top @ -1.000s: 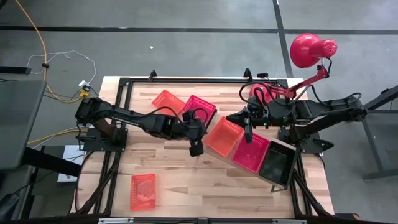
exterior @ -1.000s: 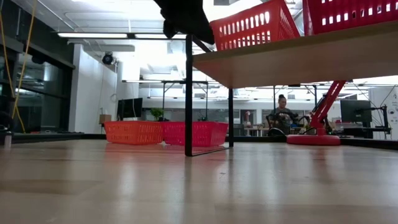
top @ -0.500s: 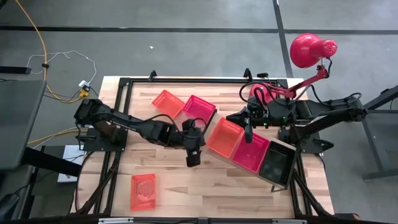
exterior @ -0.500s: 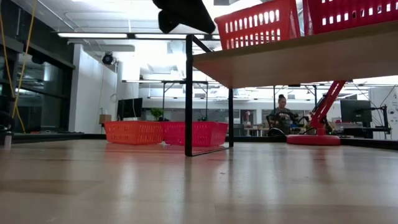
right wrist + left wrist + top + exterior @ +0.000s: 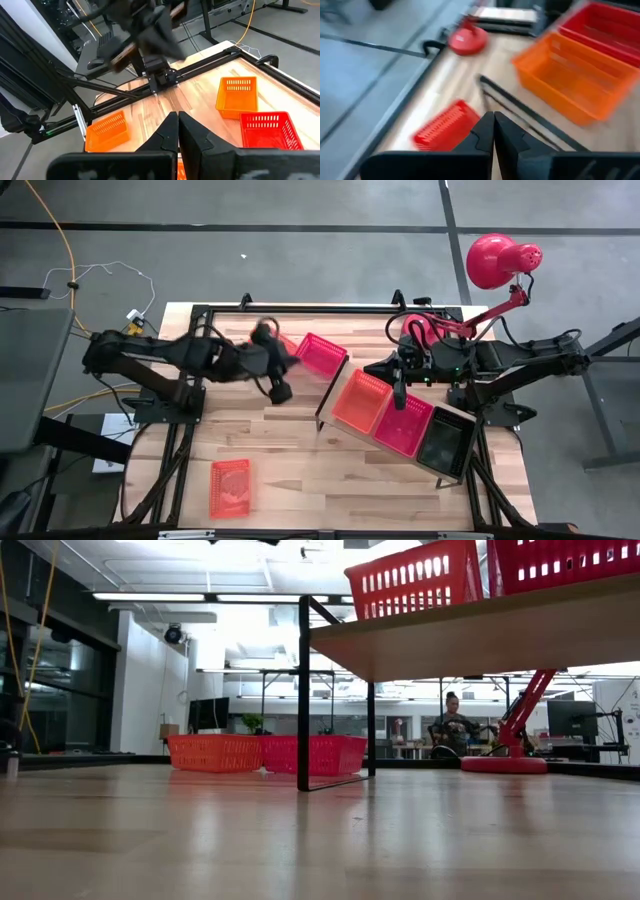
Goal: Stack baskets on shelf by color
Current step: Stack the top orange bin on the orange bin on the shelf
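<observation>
1. The shelf (image 5: 452, 420) runs slantwise across the right half of the table (image 5: 290, 470) in the high view, with its thin black bracket (image 5: 325, 402) at the end nearest the table's middle
2. Three baskets sit on the shelf in a row: an orange basket (image 5: 361, 400) next to the bracket, a red basket (image 5: 404, 423) touching it, and a black basket (image 5: 444, 443) at the far end
3. In the low view the shelf board (image 5: 480, 632) stands raised above the tabletop on the bracket (image 5: 304, 690), with the orange basket (image 5: 415, 578) and the red basket (image 5: 565, 560) on top
4. Two more baskets rest side by side on the table behind the bracket: an orange one (image 5: 284, 340), partly hidden by the left arm, and a red one (image 5: 321, 354)
5. A lone orange basket (image 5: 230, 485) lies well apart near the table's front left edge
6. The left gripper (image 5: 281, 391) hangs over the table left of the bracket, near the two loose baskets; its fingers (image 5: 481, 131) are pressed together and hold nothing
7. The right gripper (image 5: 400, 394) is above the shelf, over the seam between the orange and red baskets; its fingers (image 5: 170, 127) are closed tight and empty
8. A red desk lamp (image 5: 495, 262) stands at the table's back right corner
9. A person (image 5: 455, 723) sits in the room far behind the table
</observation>
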